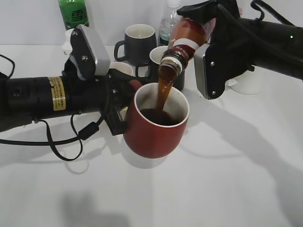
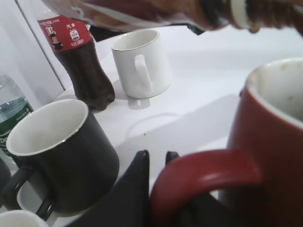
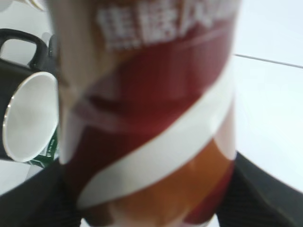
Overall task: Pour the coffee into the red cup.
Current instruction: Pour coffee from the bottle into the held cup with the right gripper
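Brown coffee streams from the tipped coffee bottle (image 1: 186, 40) into the red cup (image 1: 156, 124), which is held above the white tabletop (image 1: 227, 179) with dark liquid pooled inside. Right end effector (image 1: 208, 45) clenched around the bottle's body, neck angled down over the cup's rim (label fills the right wrist view). Left end effector (image 1: 118, 101) grasping the cup's handle (image 2: 199, 175); black mugs (image 1: 137, 40) and a white mug (image 2: 141, 64) stand behind.
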{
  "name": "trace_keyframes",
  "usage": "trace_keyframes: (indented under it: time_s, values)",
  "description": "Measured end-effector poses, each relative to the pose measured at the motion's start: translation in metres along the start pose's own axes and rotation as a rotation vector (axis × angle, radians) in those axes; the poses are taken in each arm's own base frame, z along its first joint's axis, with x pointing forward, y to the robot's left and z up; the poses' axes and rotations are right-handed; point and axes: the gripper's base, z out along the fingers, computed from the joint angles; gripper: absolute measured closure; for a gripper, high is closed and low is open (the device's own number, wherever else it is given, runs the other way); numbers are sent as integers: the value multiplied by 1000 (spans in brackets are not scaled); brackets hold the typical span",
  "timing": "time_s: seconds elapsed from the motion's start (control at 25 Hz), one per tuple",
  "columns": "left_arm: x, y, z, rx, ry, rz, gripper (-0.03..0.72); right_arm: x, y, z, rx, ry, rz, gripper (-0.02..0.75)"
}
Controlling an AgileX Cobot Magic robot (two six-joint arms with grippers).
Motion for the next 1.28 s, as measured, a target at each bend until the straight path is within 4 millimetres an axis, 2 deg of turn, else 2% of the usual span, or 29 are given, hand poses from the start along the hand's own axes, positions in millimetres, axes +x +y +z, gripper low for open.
trace_keyframes:
  time_s: [0.44, 0.72, 0.92, 1.28]
  values:
    - [0, 0, 0, 0, 4, 1, 616, 0, -3, 0, 28, -4, -30, 226]
    - [0, 0, 0, 0, 5, 1, 616, 2, -3, 0, 34, 18, 19, 226]
    - [0, 0, 0, -1, 4, 0, 616, 2, -1, 0, 17, 23, 126, 226]
    - [-3, 3, 0, -34, -35, -39, 616, 3, 2, 0, -9, 39, 491, 226]
